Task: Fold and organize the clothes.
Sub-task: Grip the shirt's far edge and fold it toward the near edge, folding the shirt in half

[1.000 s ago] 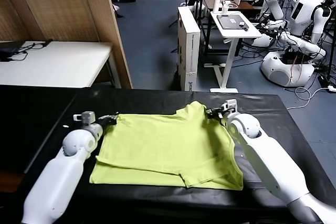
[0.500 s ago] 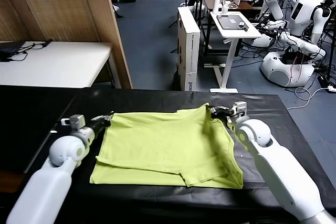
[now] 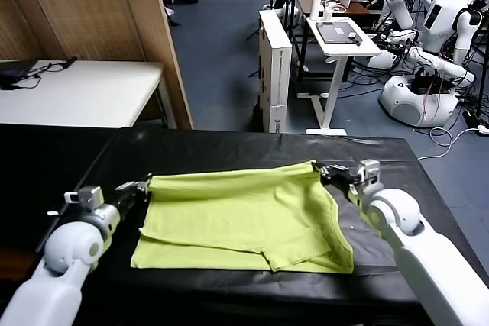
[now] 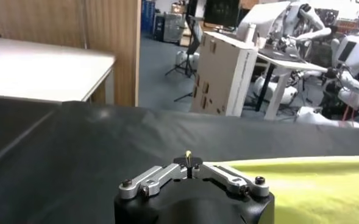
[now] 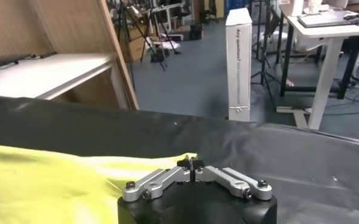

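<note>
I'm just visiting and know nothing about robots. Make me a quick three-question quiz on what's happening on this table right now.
1. True or false: the left gripper and the right gripper each pinch a far corner of the T-shirt.
2. What colour is the table under the T-shirt? A) white B) black C) wooden brown
3. Fill in: along its near side the T-shirt lies in ____ layers.

Key: 1 true; 2 B; 3 two (the near part is doubled over on the table, while the far edge is held stretched between the two grippers).
</note>
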